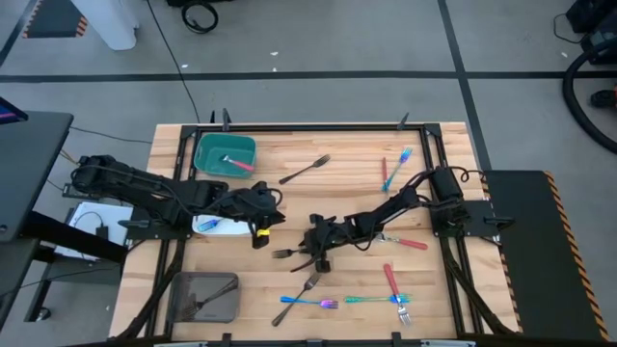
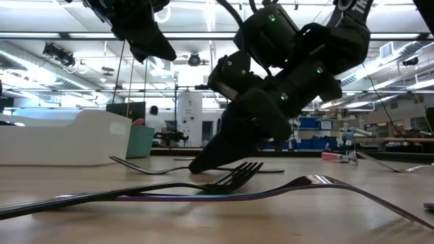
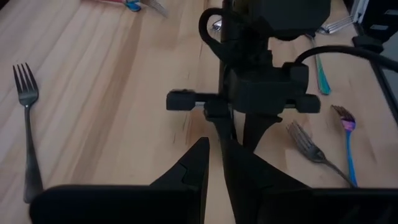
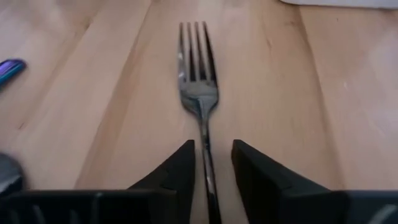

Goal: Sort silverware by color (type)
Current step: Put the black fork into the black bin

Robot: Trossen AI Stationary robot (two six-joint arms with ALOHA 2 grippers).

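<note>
**A:** so where's the right pincer (image 4: 211,171) at?

**B:** down on the pale wood-plank tabletop (image 1: 347,145), its wedge-shaped black fingers apart, straddling the slim handle of a dark metal fork (image 4: 199,93) lying flat mid-table. Not clamped on it.

**A:** and the left pincer (image 1: 262,231)?

**B:** hanging just beside the white tray (image 1: 214,226); its fingers are nearly closed. Red-handled and shiny iridescent utensils are scattered around, one red-handled piece in the teal tray (image 1: 214,146).

Teal tray (image 1: 204,154); white tray (image 1: 206,227); grey tray (image 1: 181,301); dark fork (image 4: 199,93); red-handled fork (image 1: 390,282).
</note>
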